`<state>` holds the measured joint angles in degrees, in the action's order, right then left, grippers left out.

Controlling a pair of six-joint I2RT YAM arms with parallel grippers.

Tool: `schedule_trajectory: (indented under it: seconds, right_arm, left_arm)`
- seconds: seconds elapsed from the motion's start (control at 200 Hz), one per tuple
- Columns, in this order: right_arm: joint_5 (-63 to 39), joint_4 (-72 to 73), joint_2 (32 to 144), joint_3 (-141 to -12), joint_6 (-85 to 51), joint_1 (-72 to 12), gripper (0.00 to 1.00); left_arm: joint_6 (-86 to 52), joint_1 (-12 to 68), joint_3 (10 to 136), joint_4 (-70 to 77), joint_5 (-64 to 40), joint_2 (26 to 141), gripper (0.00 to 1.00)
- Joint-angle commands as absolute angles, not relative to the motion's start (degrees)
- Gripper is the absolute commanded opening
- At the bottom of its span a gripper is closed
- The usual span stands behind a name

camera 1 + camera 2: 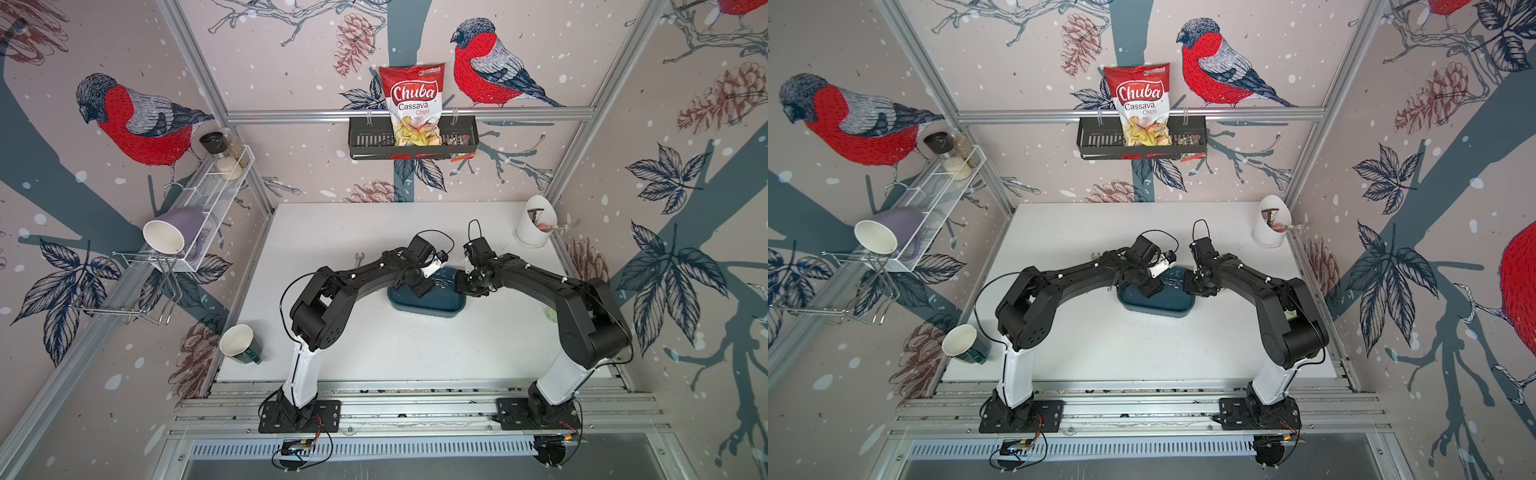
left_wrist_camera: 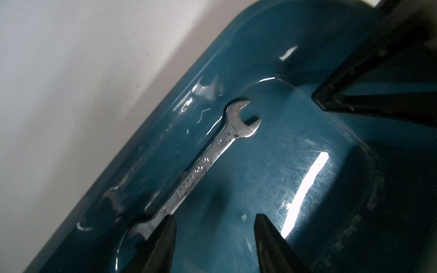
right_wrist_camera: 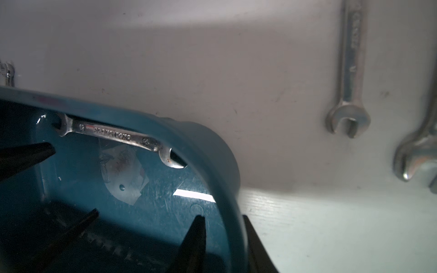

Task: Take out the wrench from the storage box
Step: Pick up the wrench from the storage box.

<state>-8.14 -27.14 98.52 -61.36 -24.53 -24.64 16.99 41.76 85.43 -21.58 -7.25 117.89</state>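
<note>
Silver open-ended steel wrench (image 2: 208, 163) flat against teal plastic storage box (image 2: 272, 165) wall | left gripper (image 2: 212, 241) parted, unladen | right gripper (image 3: 222, 238) clamping box rim | risk: wrench slipping along wall

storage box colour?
Dark teal-blue, glossy; the storage box shows best in the left wrist view.
</note>
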Motion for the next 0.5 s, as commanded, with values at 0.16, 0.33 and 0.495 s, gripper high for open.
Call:
schedule_trajectory:
  seconds: [0.16,0.33,0.495]
  right_arm:
    - [-8.08,-26.41,99.14,-62.23,-22.42,-24.7,0.28]
    - [-8.27,-26.17,99.4,-62.65,-22.17,-24.7,0.28]
    - [-8.37,-25.89,99.95,-63.02,-22.19,-24.43,0.27]
  left_arm:
    - [20.52,40.18,87.62,-16.78,-7.97,121.97,0.63]
    - [21.25,39.4,87.58,-15.95,-10.01,124.09,0.63]
    - [21.12,39.2,88.04,-17.87,-11.46,125.01,0.6]
